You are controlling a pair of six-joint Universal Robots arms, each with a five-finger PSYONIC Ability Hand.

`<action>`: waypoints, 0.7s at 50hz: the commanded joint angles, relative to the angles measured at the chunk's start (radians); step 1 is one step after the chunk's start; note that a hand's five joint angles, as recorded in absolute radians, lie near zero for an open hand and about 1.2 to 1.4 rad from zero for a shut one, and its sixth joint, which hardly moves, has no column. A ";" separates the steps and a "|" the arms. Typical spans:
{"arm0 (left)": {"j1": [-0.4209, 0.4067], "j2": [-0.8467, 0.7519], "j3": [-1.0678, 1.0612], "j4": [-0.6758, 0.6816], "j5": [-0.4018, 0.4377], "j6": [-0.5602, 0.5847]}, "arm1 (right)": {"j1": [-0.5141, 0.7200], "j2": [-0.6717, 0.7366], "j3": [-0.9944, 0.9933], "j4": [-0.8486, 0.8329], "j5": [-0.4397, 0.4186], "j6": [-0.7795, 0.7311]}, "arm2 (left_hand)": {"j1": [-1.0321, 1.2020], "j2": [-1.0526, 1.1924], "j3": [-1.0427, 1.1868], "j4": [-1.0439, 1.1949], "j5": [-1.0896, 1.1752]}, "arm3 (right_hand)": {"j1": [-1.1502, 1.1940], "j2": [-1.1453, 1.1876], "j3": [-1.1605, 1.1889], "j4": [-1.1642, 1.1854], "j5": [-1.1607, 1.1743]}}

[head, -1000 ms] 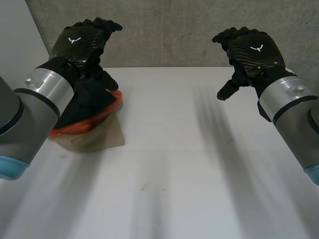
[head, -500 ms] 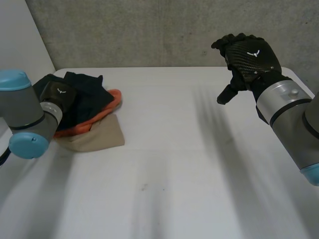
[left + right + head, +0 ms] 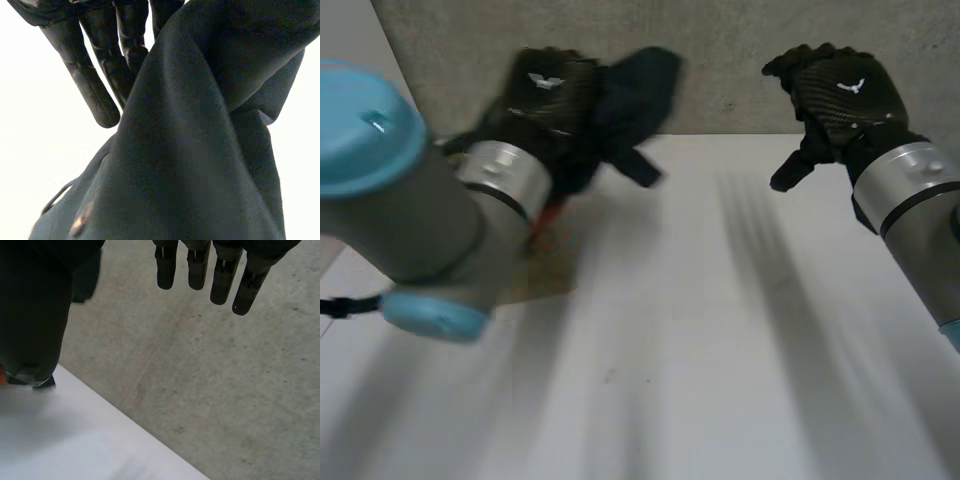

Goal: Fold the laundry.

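Observation:
My left hand (image 3: 545,90) is raised above the table's far left, shut on a dark navy garment (image 3: 635,85) that hangs from it in the air. In the left wrist view the dark garment (image 3: 200,150) bunches out of the palm and drapes past the fingers (image 3: 100,90). Below the arm, slivers of an orange cloth (image 3: 553,212) and a tan cloth (image 3: 545,272) lie on the white table (image 3: 700,350). My right hand (image 3: 835,95) hovers at the far right, open and holding nothing, its fingers (image 3: 200,270) straight.
A grey concrete wall (image 3: 720,60) runs along the table's far edge. My left forearm (image 3: 420,220) crosses over the laundry pile and hides most of it. The bare tabletop (image 3: 60,440) spreads between the two hands and toward the front.
My left hand went down to the pile, closed on the dark garment and has swung up and to the right with it. The right hand has barely moved.

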 commanded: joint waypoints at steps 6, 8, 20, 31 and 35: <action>-0.240 -0.208 0.035 -0.012 0.006 -0.078 | -0.057 -0.026 -0.001 0.000 0.000 0.000 | -0.803 -0.923 -0.950 -0.948 -0.870 | -0.027 -0.053 -0.041 -0.063 -0.055; -0.248 -0.218 0.019 -0.017 0.006 -0.076 | -0.066 -0.026 -0.001 0.000 0.000 0.000 | -0.879 -0.999 -1.026 -1.024 -0.946 | -0.027 -0.053 -0.041 -0.063 -0.055; 0.051 0.028 -0.117 -0.024 0.011 -0.075 | -0.069 -0.012 0.005 0.020 -0.007 -0.132 | -0.879 -0.999 -1.026 -1.024 -0.946 | -0.027 -0.053 -0.041 -0.063 -0.055; 0.271 -0.072 -0.209 -0.086 0.012 0.060 | -0.049 0.002 0.022 0.067 -0.003 -0.225 | -0.843 -0.963 -0.990 -0.988 -0.910 | -0.027 -0.053 -0.041 -0.063 -0.055; 0.277 -0.106 -0.249 -0.084 0.017 0.131 | -0.029 0.003 0.043 0.066 -0.003 -0.227 | -0.811 -0.931 -0.958 -0.956 -0.877 | -0.027 -0.053 -0.041 -0.063 -0.055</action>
